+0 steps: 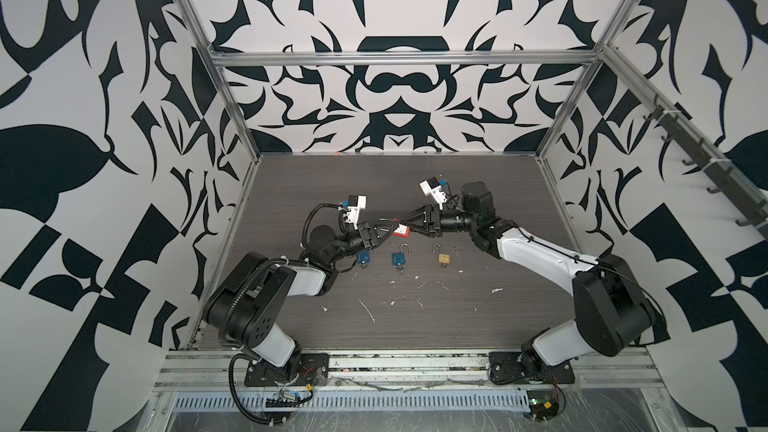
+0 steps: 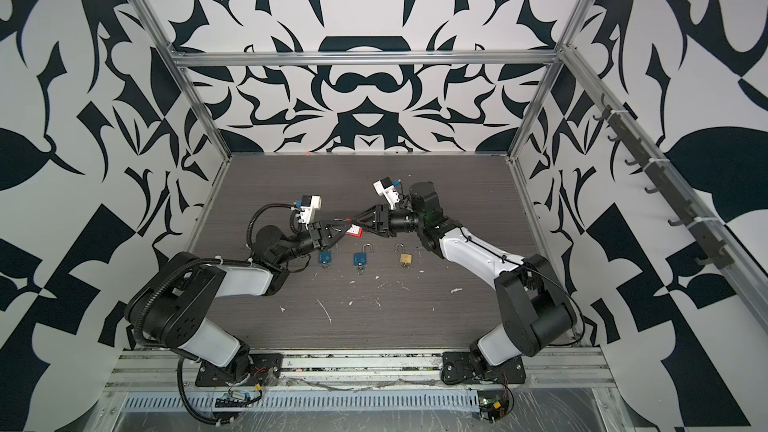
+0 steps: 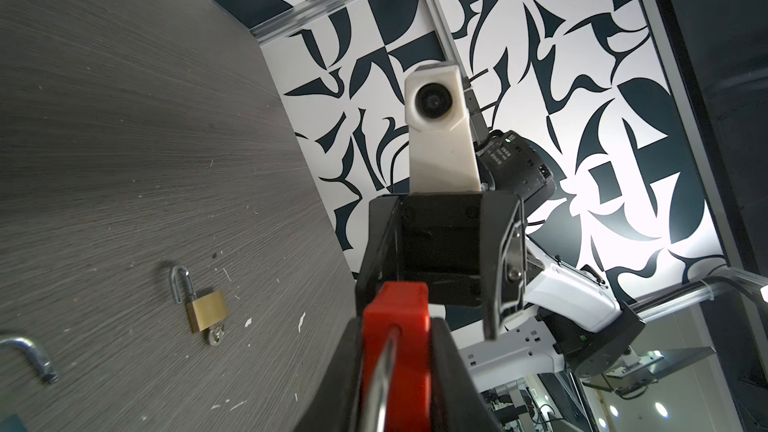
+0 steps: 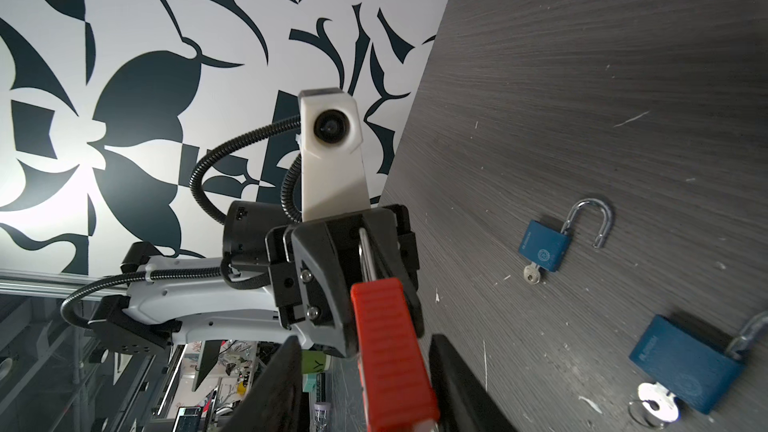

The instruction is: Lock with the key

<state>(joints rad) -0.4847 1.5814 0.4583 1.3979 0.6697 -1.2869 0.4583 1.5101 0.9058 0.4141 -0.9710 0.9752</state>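
In both top views the left gripper [image 1: 385,233] and right gripper [image 1: 405,223] meet tip to tip above the table [image 1: 478,305]. The red lock [image 1: 402,233] hangs between them, off the surface. A blue lock [image 1: 364,258], a second blue lock [image 1: 398,258] and a brass lock [image 1: 444,258] lie in a row nearer the bases.

In the left wrist view the left jaws press the red lock [image 3: 395,326] on both sides. The right jaws ahead stand wide apart.

In the right wrist view the right fingers [image 4: 286,384] flank the red body with a gap showing. The left jaws are closed on it. Keys [image 4: 532,274] sit in both blue locks.
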